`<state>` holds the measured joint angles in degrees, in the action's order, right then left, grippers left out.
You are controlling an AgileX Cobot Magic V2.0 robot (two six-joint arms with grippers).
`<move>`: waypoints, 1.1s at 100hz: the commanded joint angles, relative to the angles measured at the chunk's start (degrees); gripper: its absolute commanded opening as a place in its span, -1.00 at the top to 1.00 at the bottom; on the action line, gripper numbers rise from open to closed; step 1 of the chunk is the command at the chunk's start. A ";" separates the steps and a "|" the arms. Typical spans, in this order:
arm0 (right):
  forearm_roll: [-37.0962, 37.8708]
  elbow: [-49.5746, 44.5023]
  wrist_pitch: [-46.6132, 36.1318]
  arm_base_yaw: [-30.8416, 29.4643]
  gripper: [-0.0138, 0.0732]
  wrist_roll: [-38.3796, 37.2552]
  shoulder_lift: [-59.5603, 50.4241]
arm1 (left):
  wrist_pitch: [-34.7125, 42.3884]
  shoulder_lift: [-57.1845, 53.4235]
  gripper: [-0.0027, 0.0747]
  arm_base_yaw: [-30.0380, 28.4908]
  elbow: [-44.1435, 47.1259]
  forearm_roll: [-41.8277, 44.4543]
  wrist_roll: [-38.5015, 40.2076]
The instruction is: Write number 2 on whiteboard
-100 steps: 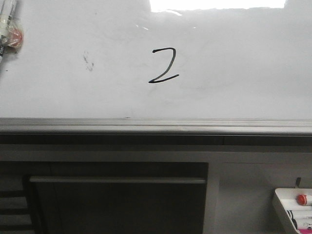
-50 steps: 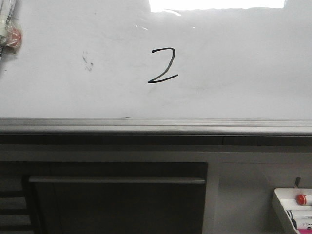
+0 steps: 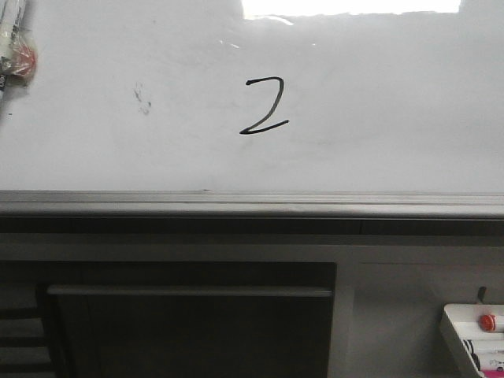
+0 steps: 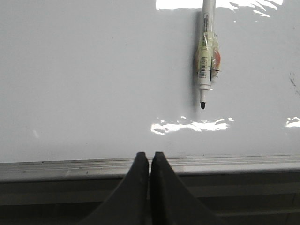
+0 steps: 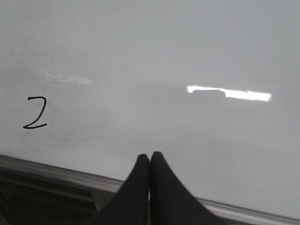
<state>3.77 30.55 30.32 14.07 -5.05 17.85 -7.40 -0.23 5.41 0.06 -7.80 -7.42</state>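
Thin, angular black number 2 (image 3: 264, 105) on the glossy whiteboard (image 3: 378, 118); both grippers' fingers pressed together, empty.

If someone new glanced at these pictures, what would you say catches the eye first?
First the number 2, a black, angular digit near the middle of the whiteboard. Next an uncapped marker against the board, tip down, at the front view's top left corner. Both the left gripper and right gripper are shut and hold nothing.

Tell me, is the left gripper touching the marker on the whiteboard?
Apart. In the left wrist view the shut left gripper sits by the bottom rail, with bare whiteboard between it and the marker.
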 commanded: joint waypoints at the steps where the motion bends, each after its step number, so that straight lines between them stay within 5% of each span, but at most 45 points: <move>1: 0.65 1.37 -4.30 -0.31 0.83 0.42 0.50 | 4.98 -1.55 0.98 0.55 1.88 -0.37 0.41; 56: 0.65 -0.50 -6.54 -0.42 0.83 0.42 -1.28 | 4.98 -1.55 0.98 0.55 1.88 -0.37 0.41; 84: -0.65 -18.19 -26.11 -13.10 0.83 0.42 -12.11 | 4.98 -1.55 0.98 0.55 1.88 -0.37 0.41; 110: -1.81 -33.11 -40.06 -13.90 0.83 0.42 -19.43 | 4.98 -1.55 0.98 0.55 1.88 -0.37 0.41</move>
<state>2.18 -0.11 0.44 0.52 -5.05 -0.16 -7.32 -0.23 5.41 0.06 -7.80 -7.42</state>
